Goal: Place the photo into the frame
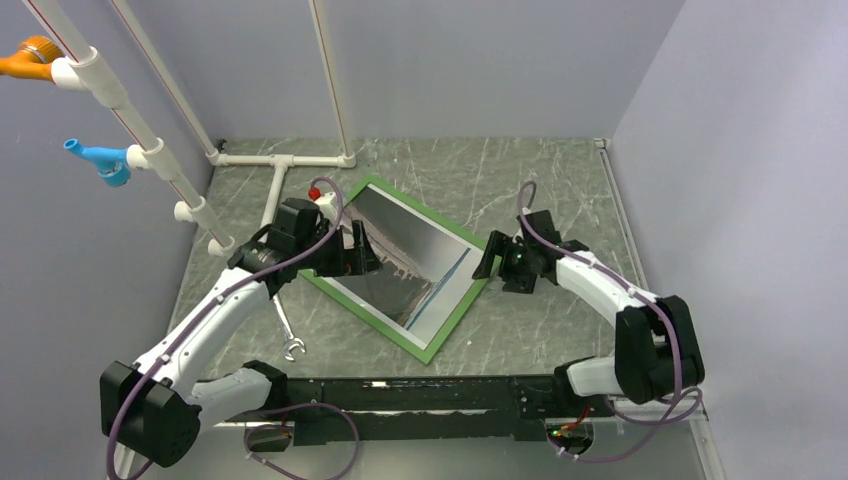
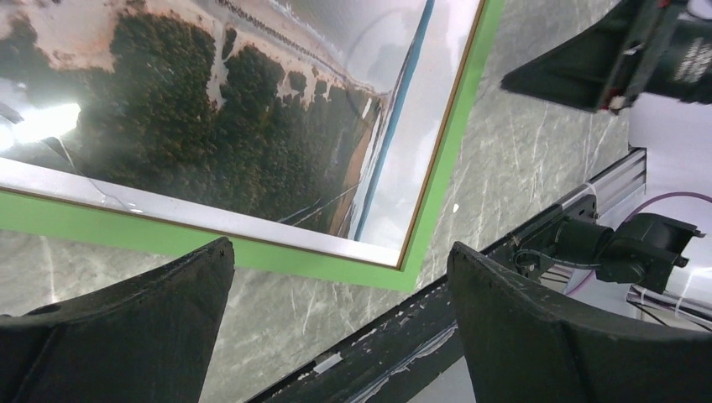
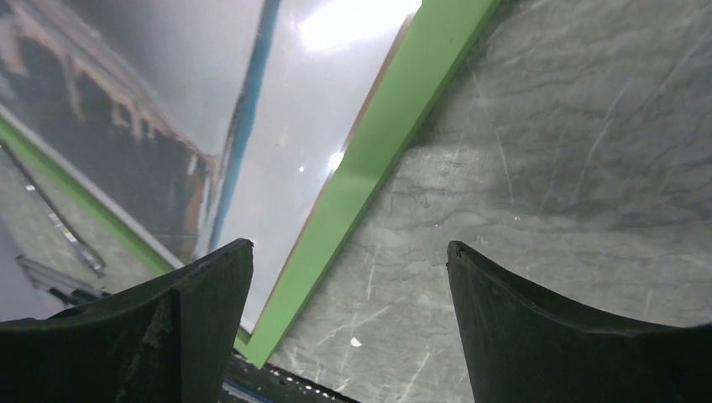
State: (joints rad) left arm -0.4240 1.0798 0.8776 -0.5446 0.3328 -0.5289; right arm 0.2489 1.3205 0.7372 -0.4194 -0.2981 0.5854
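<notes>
The photo (image 1: pixel 415 260) lies picture-up inside the frame (image 1: pixel 458 320), green face up, flat on the table (image 1: pixel 560 200). The 2 grippers flank it: left gripper (image 2: pixel 340 246) by its left edge, right gripper (image 3: pixel 348 244) over its right edge, both spread wide, holding nothing. A careless nudge on the border could likely skew the print

I see plain pale grey-lilac walls (image 1: pixel 480 60) on 3 sides, a grey-green marble-look tabletop (image 1: pixel 560 180) w/ white veins, and a white plastic pipe rack (image 1: pixel 285 160) back-left w/ an orange fitting (image 1: pixel 30 58) & a blue fitting (image 1: pixel 100 160).
</notes>
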